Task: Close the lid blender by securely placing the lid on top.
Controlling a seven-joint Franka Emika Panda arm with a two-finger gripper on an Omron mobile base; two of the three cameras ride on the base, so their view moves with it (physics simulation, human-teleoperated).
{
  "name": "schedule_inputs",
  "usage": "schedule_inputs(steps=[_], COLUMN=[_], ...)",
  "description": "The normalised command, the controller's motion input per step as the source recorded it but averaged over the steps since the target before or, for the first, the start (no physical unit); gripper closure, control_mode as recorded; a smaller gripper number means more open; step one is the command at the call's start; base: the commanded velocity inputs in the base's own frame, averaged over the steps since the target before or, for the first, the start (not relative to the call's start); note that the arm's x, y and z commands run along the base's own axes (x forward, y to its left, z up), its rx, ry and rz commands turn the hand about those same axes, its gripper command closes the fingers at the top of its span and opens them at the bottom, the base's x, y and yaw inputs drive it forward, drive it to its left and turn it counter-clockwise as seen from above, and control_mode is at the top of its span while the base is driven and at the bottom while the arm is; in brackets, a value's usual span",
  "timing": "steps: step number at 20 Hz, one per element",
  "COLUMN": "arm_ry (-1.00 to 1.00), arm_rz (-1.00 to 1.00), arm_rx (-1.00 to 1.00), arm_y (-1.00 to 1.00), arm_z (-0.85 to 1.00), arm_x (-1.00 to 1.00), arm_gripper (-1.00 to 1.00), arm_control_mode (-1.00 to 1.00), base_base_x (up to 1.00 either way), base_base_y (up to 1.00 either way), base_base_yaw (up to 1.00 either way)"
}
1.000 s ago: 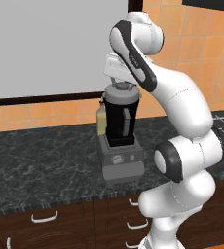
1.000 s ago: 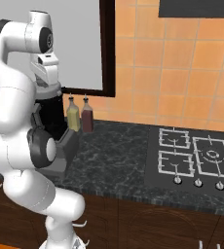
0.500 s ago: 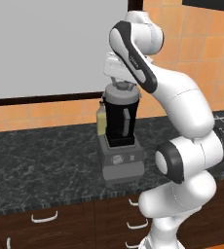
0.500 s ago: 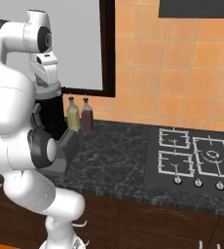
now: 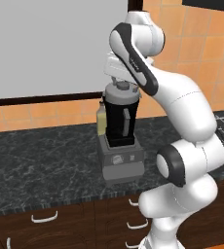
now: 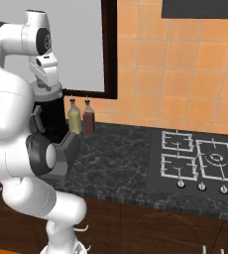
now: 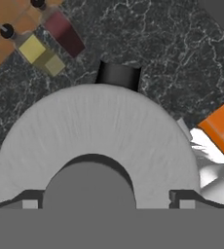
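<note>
On the blender jar sits the lid; jaws apparently apart around its knob.

No text, label, brand or number can be read on anything here

blender partly behind arm, lid cut off (bottom edge)

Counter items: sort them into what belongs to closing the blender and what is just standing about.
Job:
- lid, sitting on the jar
- blender
- gripper, jaws apart either side of the lid's knob

Standing about:
- yellow bottle
- dark red bottle
- stove
</note>
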Motion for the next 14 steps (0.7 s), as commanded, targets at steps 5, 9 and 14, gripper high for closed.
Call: schedule_inputs(steps=[5, 9, 14], arm_ry=[-0.03, 0.0, 0.0], arm_rz=[0.0, 0.0, 0.0], arm_rx=[0.0, -0.05, -0.07], arm_y=[0.04, 0.36, 0.54], arm_z=[-0.15, -0.24, -0.37], arm_x=[-0.31, -0.33, -0.17], arm_gripper=[-1.0, -1.0, -1.0], arm_control_mode=[-1.0, -1.0, -1.0], base_base_x=[0.0, 0.0, 0.0], base_base_y=[0.0, 0.0, 0.0], base_base_yaw=[0.0, 0.0, 0.0])
